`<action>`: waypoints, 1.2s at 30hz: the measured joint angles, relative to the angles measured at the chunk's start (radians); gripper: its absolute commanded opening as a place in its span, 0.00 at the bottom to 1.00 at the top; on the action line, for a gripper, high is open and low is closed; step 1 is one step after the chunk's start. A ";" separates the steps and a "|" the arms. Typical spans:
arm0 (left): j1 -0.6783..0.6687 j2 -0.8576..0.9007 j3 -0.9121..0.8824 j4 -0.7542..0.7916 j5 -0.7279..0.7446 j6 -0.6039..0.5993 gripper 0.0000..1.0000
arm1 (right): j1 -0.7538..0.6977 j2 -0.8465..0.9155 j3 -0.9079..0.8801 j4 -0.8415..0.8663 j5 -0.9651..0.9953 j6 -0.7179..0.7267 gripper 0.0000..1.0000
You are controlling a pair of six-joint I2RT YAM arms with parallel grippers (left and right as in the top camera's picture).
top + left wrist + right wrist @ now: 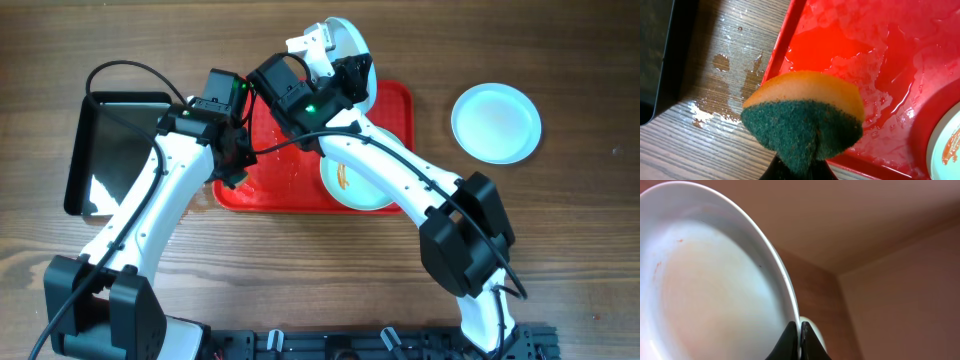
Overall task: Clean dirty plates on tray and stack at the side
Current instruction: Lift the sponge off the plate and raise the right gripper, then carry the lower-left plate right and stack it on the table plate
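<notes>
Wet wooden table (580,230); red tray (395,100) at centre; black tray (110,150) upper left.
Water (865,65) pools on the red tray's floor and spots the wood beside its left rim; right gripper (801,340) pinches the rim of a raised plate (715,280), tilted on edge at top centre above the tray's upper rim, pale with faint orange specks; second plate (352,192) lies low on the tray, orange smear showing, partly under the right arm (400,175); third plate (496,122) sits unmarked on the wood at upper right, apart from the tray, bare wood between them; left gripper (799,167) is pressed together on a green-and-orange sponge (805,125) over the tray's left rim.
</notes>
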 measured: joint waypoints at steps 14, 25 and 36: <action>-0.001 0.000 0.000 0.008 0.000 0.000 0.04 | -0.341 -0.214 -0.005 -0.237 -1.183 0.211 0.04; -0.001 0.001 0.000 0.015 0.000 0.000 0.04 | -0.744 -0.213 -0.029 -0.397 -1.326 0.274 0.04; -0.001 0.001 0.000 0.030 0.012 0.000 0.04 | -1.236 -0.214 -0.335 -0.161 -1.382 0.252 0.15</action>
